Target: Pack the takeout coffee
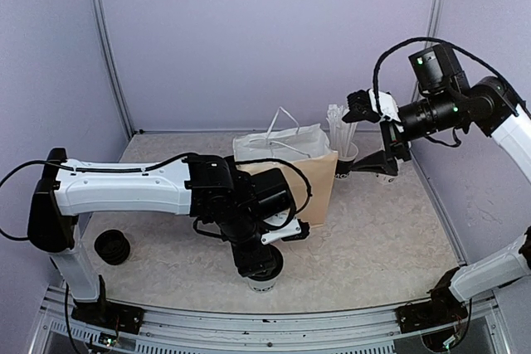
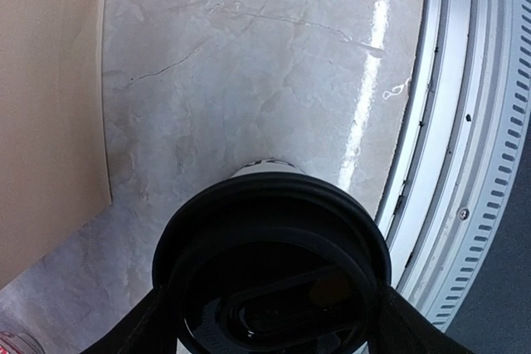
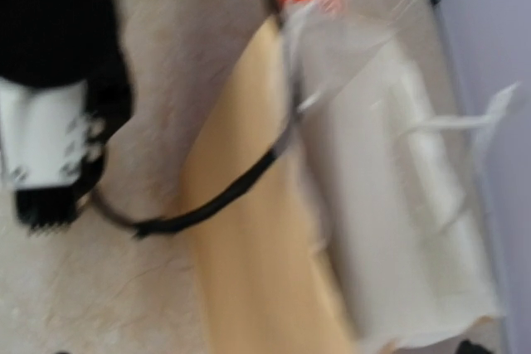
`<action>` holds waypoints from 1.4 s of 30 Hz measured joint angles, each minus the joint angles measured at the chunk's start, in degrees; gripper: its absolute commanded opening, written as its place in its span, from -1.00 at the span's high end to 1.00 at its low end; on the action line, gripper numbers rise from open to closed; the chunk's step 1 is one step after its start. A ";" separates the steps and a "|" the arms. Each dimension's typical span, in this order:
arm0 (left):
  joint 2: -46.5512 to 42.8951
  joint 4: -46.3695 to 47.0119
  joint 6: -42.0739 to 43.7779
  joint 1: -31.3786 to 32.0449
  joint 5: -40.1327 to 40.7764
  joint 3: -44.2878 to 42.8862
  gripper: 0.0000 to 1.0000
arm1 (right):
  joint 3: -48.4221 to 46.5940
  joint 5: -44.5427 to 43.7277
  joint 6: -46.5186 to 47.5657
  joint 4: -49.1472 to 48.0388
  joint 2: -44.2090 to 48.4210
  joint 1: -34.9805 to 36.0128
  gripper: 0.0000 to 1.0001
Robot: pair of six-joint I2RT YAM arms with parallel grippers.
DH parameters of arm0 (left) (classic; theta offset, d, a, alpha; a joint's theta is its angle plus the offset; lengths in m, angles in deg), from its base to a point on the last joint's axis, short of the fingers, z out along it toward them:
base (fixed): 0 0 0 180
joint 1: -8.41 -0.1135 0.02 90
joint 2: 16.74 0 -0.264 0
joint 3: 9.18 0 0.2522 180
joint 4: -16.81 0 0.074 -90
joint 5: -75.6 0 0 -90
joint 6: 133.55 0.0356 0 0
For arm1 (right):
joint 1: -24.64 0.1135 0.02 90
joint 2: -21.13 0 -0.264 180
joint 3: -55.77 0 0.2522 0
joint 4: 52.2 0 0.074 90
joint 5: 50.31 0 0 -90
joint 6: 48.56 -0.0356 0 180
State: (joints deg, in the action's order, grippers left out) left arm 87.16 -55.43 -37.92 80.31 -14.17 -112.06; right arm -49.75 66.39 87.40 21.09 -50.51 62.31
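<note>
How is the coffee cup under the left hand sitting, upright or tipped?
Upright: the coffee cup stands on the table, black lid facing straight up.

— What carries everything?

— A pale, marbled tabletop [image 1: 390,230], with a ribbed metal rail [image 1: 249,318] along its near edge.

— And what stands on it?

— Near the middle is a brown paper bag [image 1: 314,186], upright. It is white inside, with looped handles [image 1: 286,145]. Just to the right of the bag is a cup of white straws [image 1: 342,140] (something dark sits at its foot, too small to tell).

— Anything toward the front?

— One takeout coffee cup [image 1: 264,284] — white, black lid — stands close to the rail, apart from the brown bag. Far to the left, a black round thing [image 1: 112,246] lies alone.
</note>
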 measured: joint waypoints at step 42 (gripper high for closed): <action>-26.60 -0.98 0.20 -11.26 10.19 -20.96 -0.41 | -35.19 8.52 -1.62 2.56 -45.48 -8.04 -0.12</action>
State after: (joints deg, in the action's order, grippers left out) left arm 60.56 -56.41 -37.73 69.06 -3.99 -133.02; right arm -84.94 74.91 85.78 23.64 -95.99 54.27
